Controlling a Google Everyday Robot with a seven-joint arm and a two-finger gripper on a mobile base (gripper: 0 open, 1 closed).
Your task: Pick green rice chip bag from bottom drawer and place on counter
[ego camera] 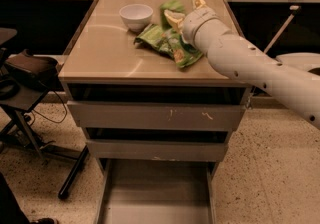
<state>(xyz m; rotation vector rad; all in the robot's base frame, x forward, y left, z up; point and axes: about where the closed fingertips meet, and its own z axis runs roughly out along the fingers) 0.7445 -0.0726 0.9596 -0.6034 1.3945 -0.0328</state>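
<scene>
The green rice chip bag [172, 7] stands upright at the back of the counter [102, 50], just right of a white bowl. My gripper [183, 11] reaches in from the right on a white arm. It is opening at the bag, with pale fingertips [173, 18] showing at the bag's lower edge. Much of the bag is hidden behind the wrist. Whether the bag touches the counter is not clear. The bottom drawer [157, 193] is pulled out below, its grey floor bare.
A flatter darker-green bag [166, 43] lies on the counter in front of the gripper. A white bowl [136, 16] sits at the back. Two taller drawer fronts [155, 116] are slightly ajar. A black chair [27, 70] stands to the left.
</scene>
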